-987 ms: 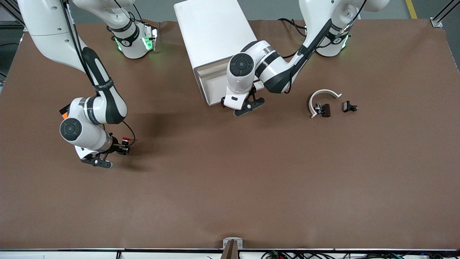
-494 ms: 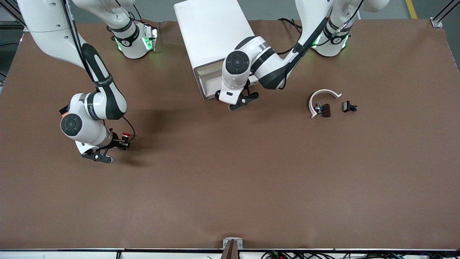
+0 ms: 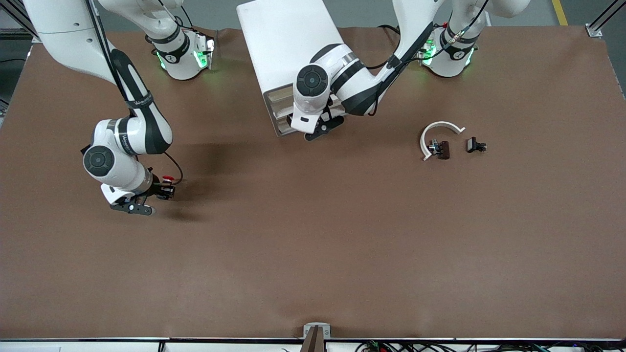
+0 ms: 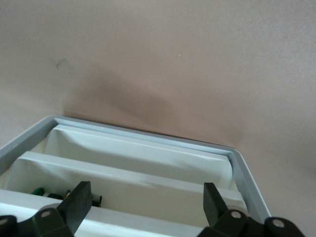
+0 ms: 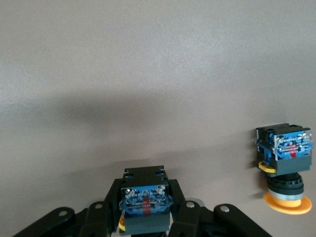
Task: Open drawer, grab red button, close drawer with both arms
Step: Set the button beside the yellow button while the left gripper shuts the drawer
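closing of the drawer point(image 3: 279, 105) looks to be the step in hand. the button point(image 3: 167, 178), red cap showing, is already out and clenched in the right tool point(image 3: 164, 189), which hangs low over the tabletop point(image 3: 313, 254) toward the right arm's end. the right wrist view shows the tool's fingers point(image 5: 190, 212) tight on the button's black-and-blue body. the left tool point(image 3: 320, 129) sits at the drawer's front edge with its fingers spread and nothing between them. its wrist view looks down into the white divided drawer, with some small dark and green bits in one compartment. the drawer stands only a little way out of the white cabinet point(image 3: 286, 39). to do this well, the left arm point(image 3: 352, 83) should push flat against the drawer front and along the line in which it slides. the cabinet sits skewed on the tabletop, so a push off that line may shove the whole box instead. the spread fingers should stay clear of the rim so they do not get trapped as the gap closes. the right arm point(image 3: 132, 137) has only to wait with a firm grip, clear of the similar button with the yellow-orange cap point(image 5: 286, 200), which lies on its side near it. as for writing, a black band on the right arm bears pale lettering too small to read. the blue faces of both buttons carry tiny markings and a red strip, none legible.
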You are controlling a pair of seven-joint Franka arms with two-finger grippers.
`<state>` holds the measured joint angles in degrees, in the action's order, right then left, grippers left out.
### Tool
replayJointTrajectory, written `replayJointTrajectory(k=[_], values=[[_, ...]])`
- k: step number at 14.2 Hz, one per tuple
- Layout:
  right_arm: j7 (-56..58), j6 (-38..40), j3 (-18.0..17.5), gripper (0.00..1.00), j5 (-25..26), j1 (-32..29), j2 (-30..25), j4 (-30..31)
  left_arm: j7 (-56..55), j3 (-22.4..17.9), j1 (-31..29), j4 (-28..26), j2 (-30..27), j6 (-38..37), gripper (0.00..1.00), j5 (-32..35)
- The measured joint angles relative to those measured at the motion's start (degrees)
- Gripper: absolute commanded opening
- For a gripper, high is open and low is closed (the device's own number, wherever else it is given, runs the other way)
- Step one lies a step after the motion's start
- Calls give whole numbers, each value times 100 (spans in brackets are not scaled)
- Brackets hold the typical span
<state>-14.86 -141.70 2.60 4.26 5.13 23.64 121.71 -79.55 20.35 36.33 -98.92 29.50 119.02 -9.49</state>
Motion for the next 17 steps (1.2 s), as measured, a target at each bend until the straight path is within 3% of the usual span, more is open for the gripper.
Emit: replayJointTrajectory(k=[8, 17], values=[[13, -158, -11, 0, 49, 0, 8, 79, 0, 0, -14, 159, 53, -204, 100, -626], [15, -371, -22, 0, 50, 0, 148, 90, -1, 0, -12, 360, 207, -457, 100, -665]])
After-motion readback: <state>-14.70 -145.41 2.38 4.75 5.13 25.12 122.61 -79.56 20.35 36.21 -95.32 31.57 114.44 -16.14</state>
